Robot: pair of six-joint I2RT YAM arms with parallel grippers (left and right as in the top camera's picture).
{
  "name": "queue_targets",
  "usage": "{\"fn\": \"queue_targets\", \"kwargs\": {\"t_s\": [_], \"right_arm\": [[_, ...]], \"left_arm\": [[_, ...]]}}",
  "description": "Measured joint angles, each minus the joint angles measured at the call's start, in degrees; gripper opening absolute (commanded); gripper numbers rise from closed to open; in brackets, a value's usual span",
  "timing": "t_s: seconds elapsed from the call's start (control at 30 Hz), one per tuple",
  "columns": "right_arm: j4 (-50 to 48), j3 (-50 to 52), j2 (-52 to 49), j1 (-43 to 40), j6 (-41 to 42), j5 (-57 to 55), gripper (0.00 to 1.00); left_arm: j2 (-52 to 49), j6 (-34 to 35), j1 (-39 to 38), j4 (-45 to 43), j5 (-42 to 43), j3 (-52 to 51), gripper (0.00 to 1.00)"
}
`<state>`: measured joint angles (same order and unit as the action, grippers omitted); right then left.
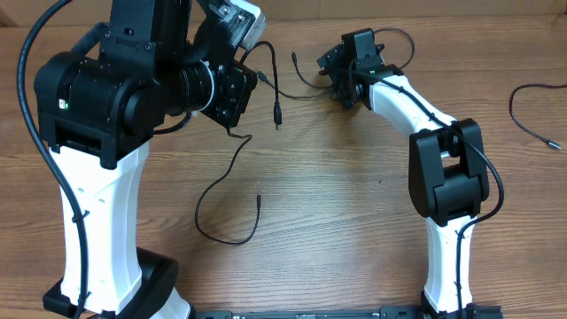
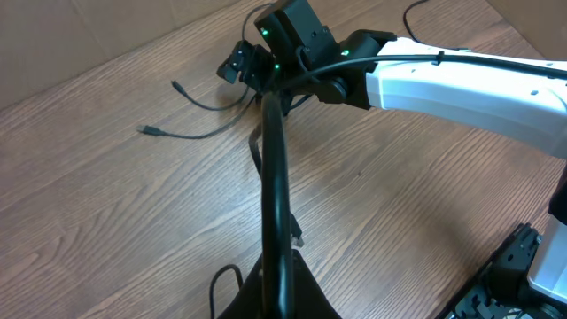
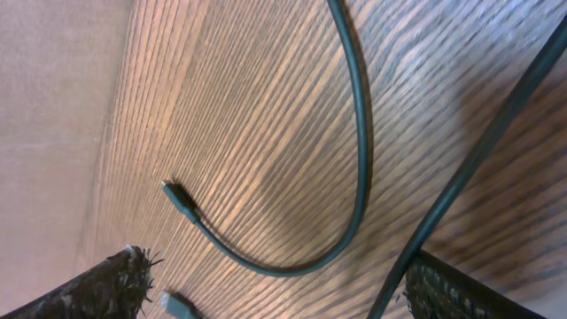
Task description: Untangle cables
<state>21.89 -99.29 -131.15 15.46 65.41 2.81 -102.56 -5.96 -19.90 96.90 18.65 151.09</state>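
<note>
Left end effector pinches 1 black cable above wooden table.

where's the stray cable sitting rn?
Overhead view: the stray cable lies at the far right of frame, on the robot's right, apart from the right arm.

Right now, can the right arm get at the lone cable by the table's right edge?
Probably: the cable lies alone on the table, though the right gripper points away from it.

Outlying cable cropped at edge
</note>
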Motion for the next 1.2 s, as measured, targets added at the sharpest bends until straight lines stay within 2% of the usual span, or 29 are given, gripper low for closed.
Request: {"fn": "queue_targets", "kwargs": {"t_s": [0.07, 0.13, 0.47, 0.5, 0.53, 0.57, 0.6, 0.63, 1.03, 1.2], "right_arm": [[0.13, 0.0, 0.0, 0.0, -0.81, -0.26, 0.87], [0.42, 0.0, 0.0, 0.0, -1.36, -0.57, 0.77], [2.4, 0.0, -0.68, 0.02, -3.21, -2.43, 0.78], [2.49, 0.0, -0.92, 0.02, -3.3, -2.49, 0.75], [2.6, 0.0, -1.22, 0.0, -3.39, -2.64, 0.66], [2.51, 0.0, -1.51, 0.0, -3.87, -2.78, 0.49], [2.47, 0.0, -1.55, 0.02, -4.2, -2.78, 0.22], [2.56, 0.0, -1.73, 0.02, -4.02, -2.86, 0.04], [2.93, -0.35, -3.32, 0.0, -5.81, -1.62, 0.04], [13.88, -6.67, -3.02, -0.15, -11.82, 0.37, 0.04]], "left_arm": [[0.0, 0.0, 0.0, 0.0, 0.0, 0.0, 0.04], [0.0, 0.0, 0.0, 0.0, 0.0, 0.0, 0.04], [0.0, 0.0, 0.0, 0.0, 0.0, 0.0, 0.04], [0.0, 0.0, 0.0, 0.0, 0.0, 0.0, 0.04], [0.0, 0.0, 0.0, 0.0, 0.0, 0.0, 0.04], [0.0, 0.0, 0.0, 0.0, 0.0, 0.0, 0.04], [0.0, 0.0, 0.0, -0.02, 0.0, 0.0, 0.04], [0.0, 0.0, 0.0, 0.0, 0.0, 0.0, 0.04], [0.0, 0.0, 0.0, 0.0, 0.0, 0.0, 0.04], [0.0, 0.0, 0.0, 0.0, -0.02, 0.0, 0.04]]}}
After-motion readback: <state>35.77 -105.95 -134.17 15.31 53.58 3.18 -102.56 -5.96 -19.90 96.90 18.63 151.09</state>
